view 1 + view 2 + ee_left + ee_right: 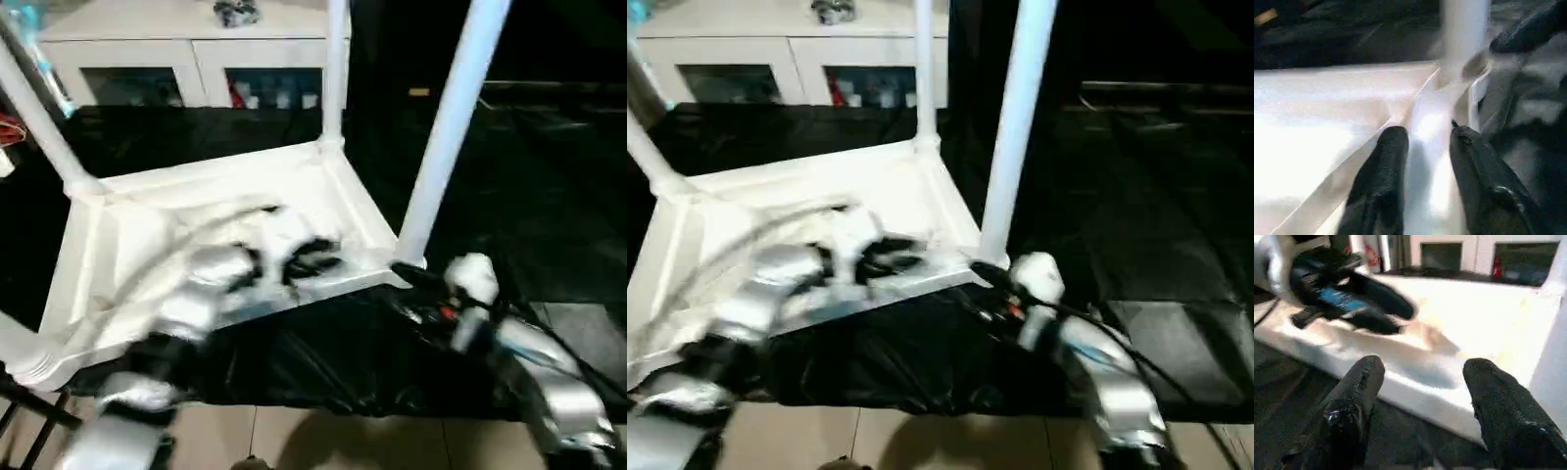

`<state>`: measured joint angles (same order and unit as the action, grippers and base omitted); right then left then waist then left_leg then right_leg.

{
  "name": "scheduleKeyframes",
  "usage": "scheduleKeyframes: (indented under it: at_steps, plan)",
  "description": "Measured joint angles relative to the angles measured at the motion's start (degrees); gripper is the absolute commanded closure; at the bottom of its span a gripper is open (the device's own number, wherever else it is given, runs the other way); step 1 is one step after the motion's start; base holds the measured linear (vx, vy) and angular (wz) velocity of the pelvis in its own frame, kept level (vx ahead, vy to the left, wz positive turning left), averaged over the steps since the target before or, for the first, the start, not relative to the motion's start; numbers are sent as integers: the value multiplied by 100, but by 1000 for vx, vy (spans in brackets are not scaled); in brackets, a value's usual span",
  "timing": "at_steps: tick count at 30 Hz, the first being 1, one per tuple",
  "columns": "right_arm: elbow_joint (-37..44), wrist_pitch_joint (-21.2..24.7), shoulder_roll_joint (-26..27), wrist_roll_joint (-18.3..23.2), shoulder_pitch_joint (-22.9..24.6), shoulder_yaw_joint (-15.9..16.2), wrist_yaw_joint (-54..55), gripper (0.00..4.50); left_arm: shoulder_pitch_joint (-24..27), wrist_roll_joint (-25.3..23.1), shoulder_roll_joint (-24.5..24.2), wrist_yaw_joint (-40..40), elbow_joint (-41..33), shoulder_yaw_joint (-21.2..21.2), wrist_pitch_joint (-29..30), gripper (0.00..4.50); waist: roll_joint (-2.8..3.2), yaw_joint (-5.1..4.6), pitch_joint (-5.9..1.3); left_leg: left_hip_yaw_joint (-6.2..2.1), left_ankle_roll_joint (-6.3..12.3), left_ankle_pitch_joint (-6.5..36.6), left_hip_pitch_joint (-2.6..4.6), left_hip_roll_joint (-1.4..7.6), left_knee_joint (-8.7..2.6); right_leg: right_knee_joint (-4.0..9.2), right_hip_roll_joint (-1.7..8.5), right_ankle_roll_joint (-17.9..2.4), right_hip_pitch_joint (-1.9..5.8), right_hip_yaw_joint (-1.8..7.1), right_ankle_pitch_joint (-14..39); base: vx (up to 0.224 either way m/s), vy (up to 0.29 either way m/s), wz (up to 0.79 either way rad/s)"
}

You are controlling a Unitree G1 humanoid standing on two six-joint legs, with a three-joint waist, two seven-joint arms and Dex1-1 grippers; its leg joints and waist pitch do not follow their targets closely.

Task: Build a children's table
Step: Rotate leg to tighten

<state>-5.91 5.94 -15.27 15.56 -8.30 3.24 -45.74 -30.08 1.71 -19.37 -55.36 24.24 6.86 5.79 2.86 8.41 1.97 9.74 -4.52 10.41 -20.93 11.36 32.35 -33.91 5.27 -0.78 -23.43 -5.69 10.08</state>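
Observation:
The children's table lies upside down on black cloth, its white ribbed tabletop [147,245] facing up. Four white legs stand in corner sockets: back left [34,117], back right [335,69], front left and front right [446,137]. My left gripper [312,257] hovers over the underside near the front right corner. It is open, its fingers [1393,161] on either side of a diagonal rib. My right gripper [411,277] is just outside the tabletop's front edge by the base of the front right leg [1464,34]. It is open with nothing between its fingers [1359,391].
A white glass-door cabinet [186,59] stands behind the table. Black cloth [323,362] covers the floor under and to the right of the tabletop. Pale tiles [294,441] show at the front. A dark frame [29,421] sits at the front left.

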Motion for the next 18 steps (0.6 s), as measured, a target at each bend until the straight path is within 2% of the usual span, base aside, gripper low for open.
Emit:
scheduleKeyframes:
  at_steps: [1,2,3,6,11,14,15,18]
  plan:
    - [0,0,46,-8,-31,19,57,150,63,69,-159,-58,-97,-129,109,265,2,-1,1,0,0,0,-2,0,1,0,0,0,0,0,1,0,0,0]
    - [-27,0,80,-18,-73,42,110,150,133,178,-303,-141,-245,-289,283,241,3,5,2,-1,-1,1,-6,-2,2,3,1,0,0,0,0,0,0,0]
    - [-50,-1,125,-20,-96,52,154,150,186,271,-372,-213,-352,-378,388,241,3,28,2,-4,-2,1,-3,-5,5,4,4,0,2,0,0,0,0,0]
    - [-362,-33,508,-86,-404,167,416,150,658,1005,-785,-826,-1169,-607,1229,210,5,-8,4,-1,-2,2,0,-5,10,1,5,-4,-7,6,-2,0,0,0]
    - [-1348,-40,1109,-467,-1189,148,1463,150,1201,1717,-1450,-1542,-2253,-605,2312,167,19,-33,14,0,-17,-8,19,-2,8,-19,2,-10,-7,9,-5,0,0,0]
    - [-1870,-65,1307,-578,-1495,112,1922,150,1419,1874,-1535,-1665,-2599,-468,2657,155,27,-17,19,0,-20,-10,28,-3,8,-20,1,-10,1,11,-5,0,0,0]
    - [-2031,-111,1362,-640,-1571,110,2030,150,1462,1876,-1540,-1667,-2663,-411,2720,133,28,-19,20,0,-20,-10,30,-3,8,-19,1,-10,3,12,-5,0,0,0]
    - [-2685,-219,1566,-773,-1938,95,2563,150,1546,1586,-1511,-1496,-2807,-21,2718,116,32,-47,24,3,-20,-10,35,-4,7,-20,1,-12,4,16,-7,0,0,0]
